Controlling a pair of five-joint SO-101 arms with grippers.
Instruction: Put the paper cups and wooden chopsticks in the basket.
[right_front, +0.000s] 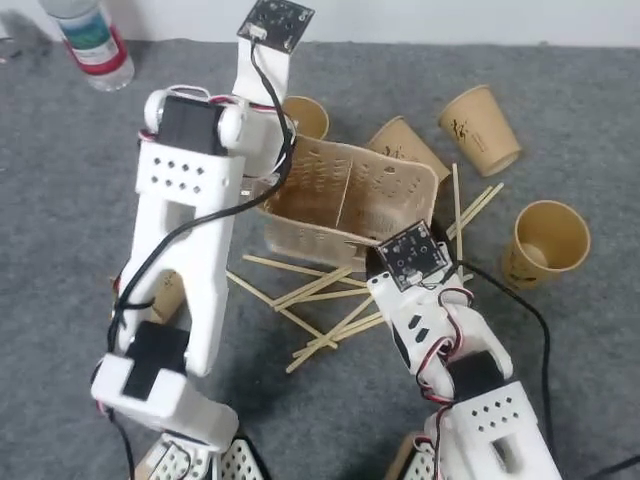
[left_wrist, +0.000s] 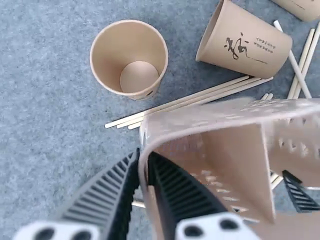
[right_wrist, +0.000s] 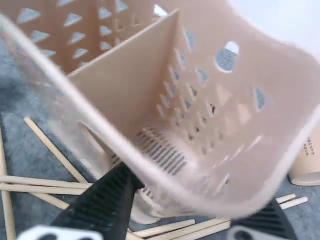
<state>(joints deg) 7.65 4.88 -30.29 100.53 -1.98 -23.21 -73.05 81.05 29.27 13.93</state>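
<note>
Left wrist view showed the left gripper (left_wrist: 142, 185) clenched on the rim of the basket (left_wrist: 215, 150), the right gripper (right_wrist: 197, 195) spread wide around its corner, while paper cups (left_wrist: 129, 57) and wooden chopsticks (left_wrist: 200, 97) lay just outside the basket.

A dark brush-stroke sign is sitting on the side of the tipped paper cup (left_wrist: 244, 42), with two tiny lines of print running beside it, too small to make out. A like sign is showing on the far cup (right_front: 483, 128) in the high view. The bottle (right_front: 92, 40) is wearing a red-banded label; its lettering is coming out unreadable.
</note>
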